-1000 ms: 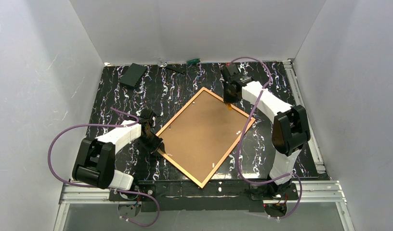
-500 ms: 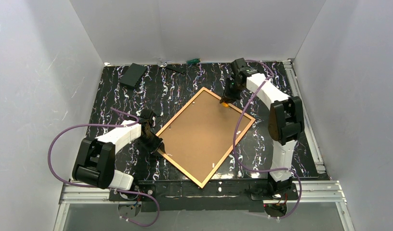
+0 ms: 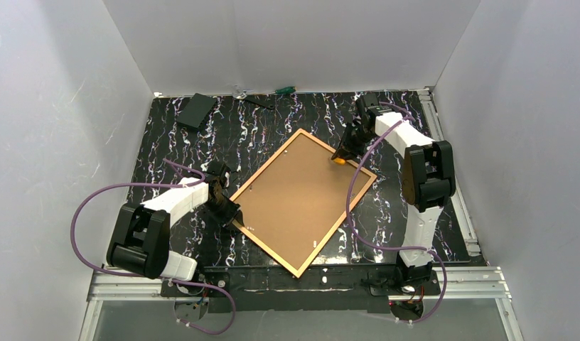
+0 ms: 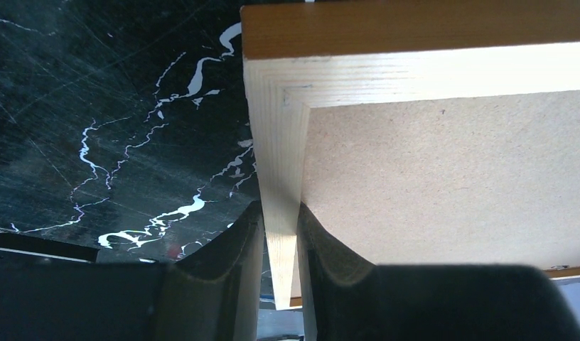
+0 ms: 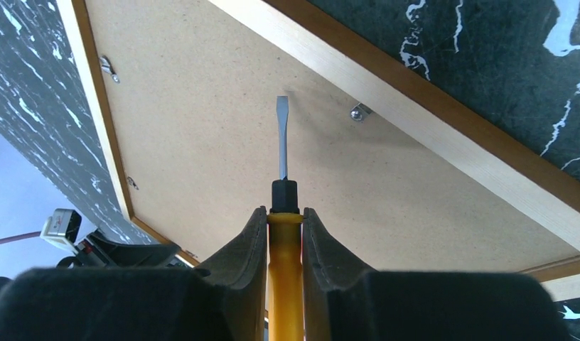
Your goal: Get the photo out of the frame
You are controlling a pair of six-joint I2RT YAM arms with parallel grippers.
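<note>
The frame [image 3: 266, 239] lies face down on the black marbled table, turned like a diamond. The photo [image 3: 301, 199] sits inside it with its plain brown board back up; the printed side is hidden. My left gripper [image 3: 234, 213] is at the frame's left corner, shut on the pale wooden rail [image 4: 276, 156], one finger on the board [image 4: 443, 170]. My right gripper [image 3: 342, 153] is over the far right rail, shut on a yellow-handled screwdriver [image 5: 284, 284]. Its flat blade [image 5: 281, 135] points towards that rail, just short of a metal clip [image 5: 358, 111].
Two more small clips [image 5: 109, 67] [image 5: 132, 183] hold the board along another rail. A black box [image 3: 196, 111] lies at the back left, and a green-handled screwdriver [image 3: 283, 89] lies by the back wall. White walls close in the table on three sides.
My right wrist has swung to the right behind the frame, so the screwdriver now points out towards the far right rail. The left arm and the frame have not moved.
</note>
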